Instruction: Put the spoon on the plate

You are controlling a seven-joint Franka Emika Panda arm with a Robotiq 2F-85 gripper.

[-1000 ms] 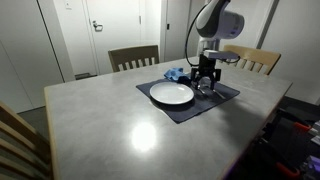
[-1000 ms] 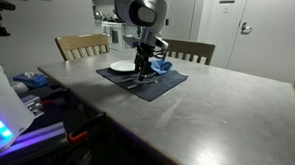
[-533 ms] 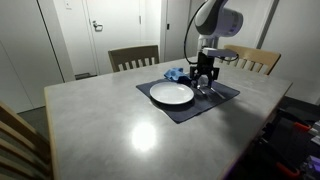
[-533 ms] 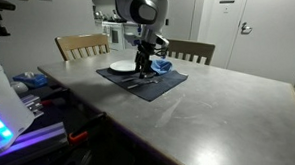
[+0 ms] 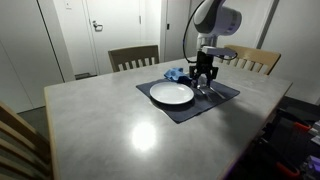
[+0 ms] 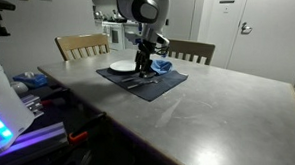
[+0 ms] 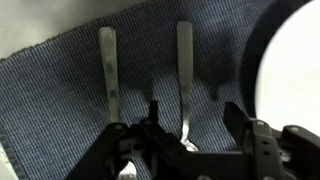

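The spoon [image 7: 184, 80] lies flat on a dark blue placemat [image 7: 50, 90], its handle running between the gripper's [image 7: 192, 115] two fingers, which stand wide apart, gripping nothing. Its bowl end is hidden under the gripper in the wrist view. A second silver utensil [image 7: 108, 70] lies parallel beside it, on the side away from the plate [image 7: 295, 60]. In an exterior view, the gripper [image 5: 205, 84] hangs low over the placemat [image 5: 222, 100], just beside the round white plate [image 5: 172, 94], which shows only its plain surface. A crumpled blue cloth [image 5: 177, 74] sits at the placemat's far edge on the grey table [image 5: 110, 125].
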